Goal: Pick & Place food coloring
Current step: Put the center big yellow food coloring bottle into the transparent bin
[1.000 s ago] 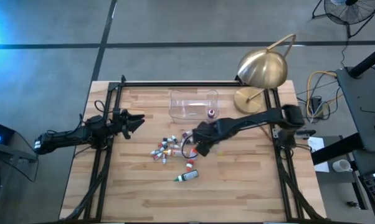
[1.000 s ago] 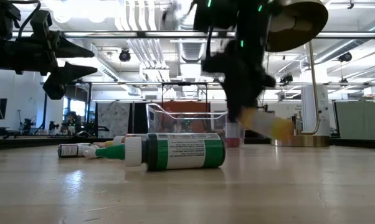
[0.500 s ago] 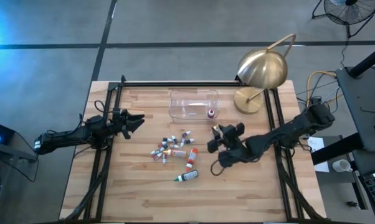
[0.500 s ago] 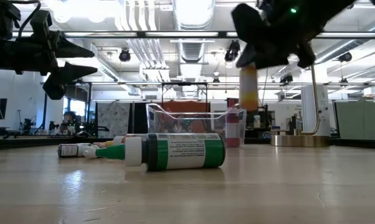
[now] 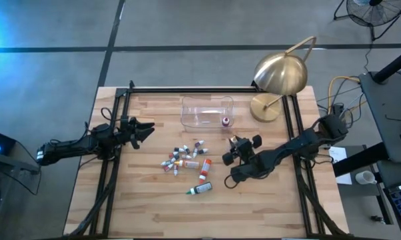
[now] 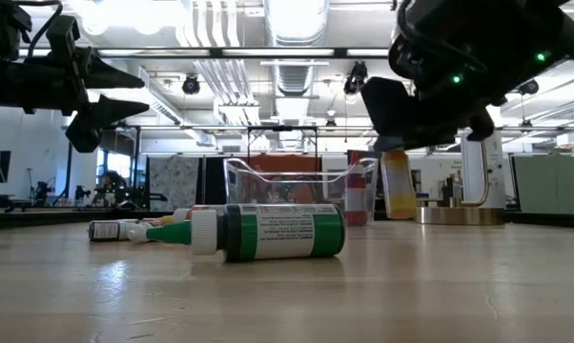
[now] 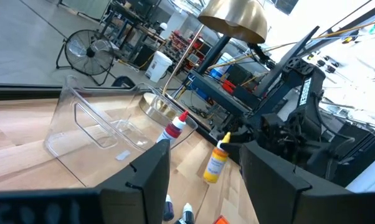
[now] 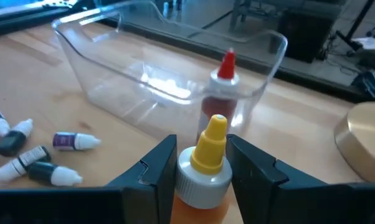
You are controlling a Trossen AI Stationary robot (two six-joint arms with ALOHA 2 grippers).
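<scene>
**High view.**
- Right gripper (image 5: 235,148): over the middle of the table (image 5: 154,213). Grip visible from above, ahead of the wrist.
- Clear tub (image 5: 207,111): just ahead of that gripper. Red-capped bottle (image 5: 226,121) upright inside, at the end nearest it.
- Loose small bottles (image 5: 184,159): scattered on the wood beside the right gripper, toward the left gripper.
- Orange bottle (image 5: 204,172) and green bottle (image 5: 200,189): lying flat, near the same gripper on its side away from the tub.
- Brass lamp (image 5: 280,73): beyond the tub's end, well apart from the gripper.
- Left gripper (image 5: 144,129): fingers spread, empty, held off the table, with the scatter between it and the right gripper.

**Low view.**
- Yellow-capped orange bottle (image 6: 399,186): hanging below the right gripper, clear of the tabletop, roughly upright, cap end hidden in the grip.
- Green bottle: on its side, below and to one side of the raised gripper.
- Left gripper: high above the wood, fingers apart.

**Left wrist view.**
- Own two fingers wide apart, nothing between.
- Ahead: tub, red-capped bottle, and the yellow-capped orange bottle tilted slightly under the right gripper.

**Right wrist view.**
- Fingers clamped on the neck of the yellow-capped orange bottle, cap pointing up.
- Straight ahead: tub with the red-capped bottle standing inside.
- Off to one side of the fingers: several of the small bottles, lying flat.
</scene>
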